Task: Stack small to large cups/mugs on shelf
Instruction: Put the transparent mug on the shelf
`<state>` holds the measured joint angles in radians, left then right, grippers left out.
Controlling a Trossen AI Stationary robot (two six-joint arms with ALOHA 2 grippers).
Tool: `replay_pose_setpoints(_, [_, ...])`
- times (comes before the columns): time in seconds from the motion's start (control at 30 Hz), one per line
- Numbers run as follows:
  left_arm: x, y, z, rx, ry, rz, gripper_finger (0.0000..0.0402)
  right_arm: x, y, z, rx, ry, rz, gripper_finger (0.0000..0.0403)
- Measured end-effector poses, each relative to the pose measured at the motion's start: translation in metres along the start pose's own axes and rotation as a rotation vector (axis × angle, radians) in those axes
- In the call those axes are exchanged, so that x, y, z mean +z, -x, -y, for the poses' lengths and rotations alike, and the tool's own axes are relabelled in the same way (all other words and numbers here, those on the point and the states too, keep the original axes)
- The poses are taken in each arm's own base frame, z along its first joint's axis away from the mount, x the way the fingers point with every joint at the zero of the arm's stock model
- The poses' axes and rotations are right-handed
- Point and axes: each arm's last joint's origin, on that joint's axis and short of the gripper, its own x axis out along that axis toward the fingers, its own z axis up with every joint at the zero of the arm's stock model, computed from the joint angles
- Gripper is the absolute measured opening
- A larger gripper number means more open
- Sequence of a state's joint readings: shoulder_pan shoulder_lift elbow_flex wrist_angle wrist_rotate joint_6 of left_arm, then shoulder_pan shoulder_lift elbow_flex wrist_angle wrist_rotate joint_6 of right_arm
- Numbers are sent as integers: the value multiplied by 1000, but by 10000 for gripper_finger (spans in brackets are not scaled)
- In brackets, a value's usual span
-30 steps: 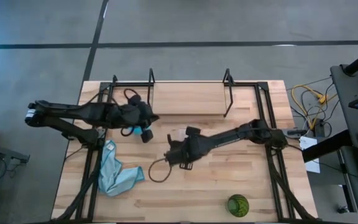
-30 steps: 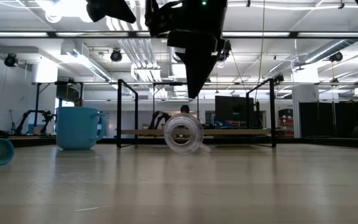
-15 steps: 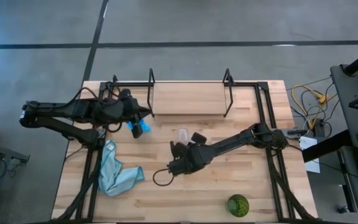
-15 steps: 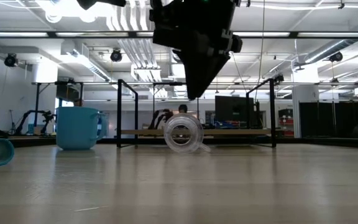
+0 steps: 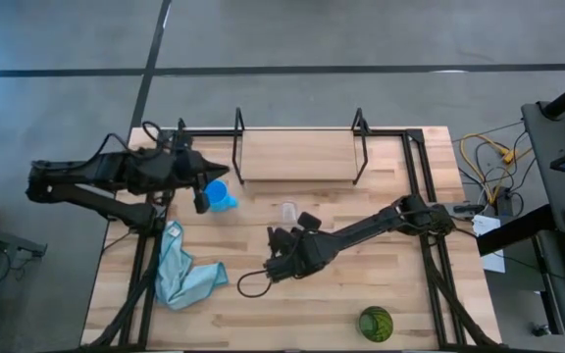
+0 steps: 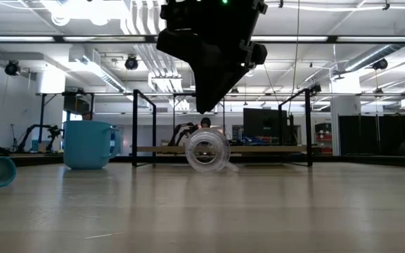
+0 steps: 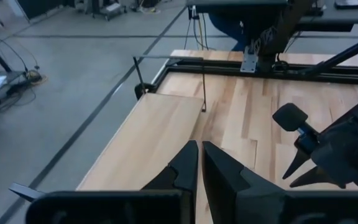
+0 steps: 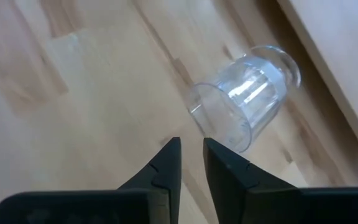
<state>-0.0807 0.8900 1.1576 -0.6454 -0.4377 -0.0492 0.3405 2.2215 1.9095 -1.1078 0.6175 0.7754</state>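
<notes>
The clear cup [image 5: 287, 211] lies on its side on the table in front of the shelf [image 5: 297, 157]; its mouth faces my right gripper [image 8: 191, 155] in the right wrist view [image 8: 244, 102]. That gripper hangs slightly open above the table, just near of the cup [image 5: 281, 243], touching nothing. The blue mug [image 5: 221, 196] stands upright [image 6: 88, 144] by the shelf's left end. My left gripper [image 5: 204, 193], shut [image 7: 199, 163], hovers just left of the mug. The dark green cup [image 5: 375, 322] stands by the table's near edge.
A light blue cloth [image 5: 179, 275] lies crumpled on the table's left part, near of the left arm. A black cable loop [image 5: 248, 284] hangs off the right wrist. The shelf's black wire end frames [image 5: 361, 147] stand at both plank ends. Bare wood lies between the cloth and the green cup.
My left gripper has drawn back toward the table's left edge, off the blue mug, which now shows uncovered and has kept its place. My right gripper has barely moved and is still close to the clear cup. The clear cup has not moved.
</notes>
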Motion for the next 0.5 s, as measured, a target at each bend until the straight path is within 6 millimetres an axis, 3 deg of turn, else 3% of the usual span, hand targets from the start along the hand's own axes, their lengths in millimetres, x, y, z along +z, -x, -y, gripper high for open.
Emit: replay_pose_setpoints(0.5, [1, 18, -9, 17, 17, 55, 8, 4, 1, 1, -96, -31, 122, 58])
